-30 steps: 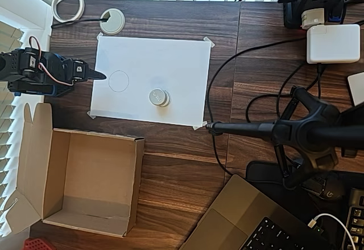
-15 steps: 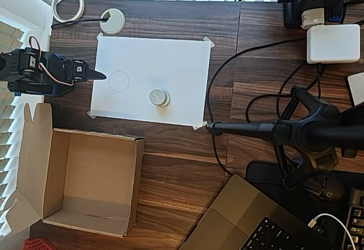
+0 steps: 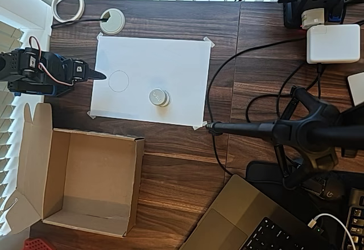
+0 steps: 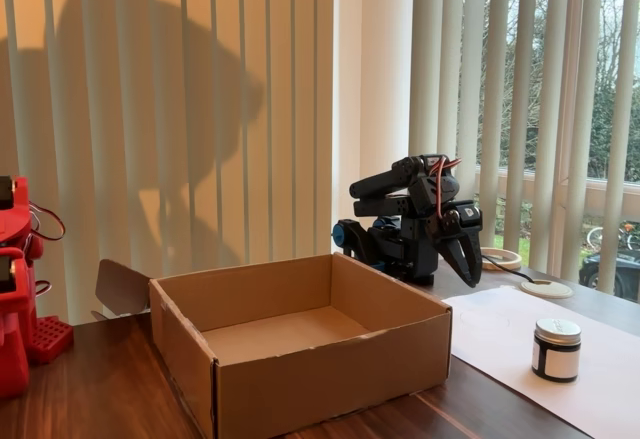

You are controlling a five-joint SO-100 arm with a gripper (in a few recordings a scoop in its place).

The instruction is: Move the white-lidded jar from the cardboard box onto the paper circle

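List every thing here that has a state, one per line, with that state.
white-lidded jar: lid on, upright on the paper sheet, outside the small circle.
cardboard box: open, flaps spread, nothing inside.
paper circle: nothing on it.
gripper: shut, holding nothing, at the sheet's left edge.
paper sheet: flat, corners taped.

Nothing has moved: the white-lidded jar [image 3: 159, 97] and arm sit exactly as before.
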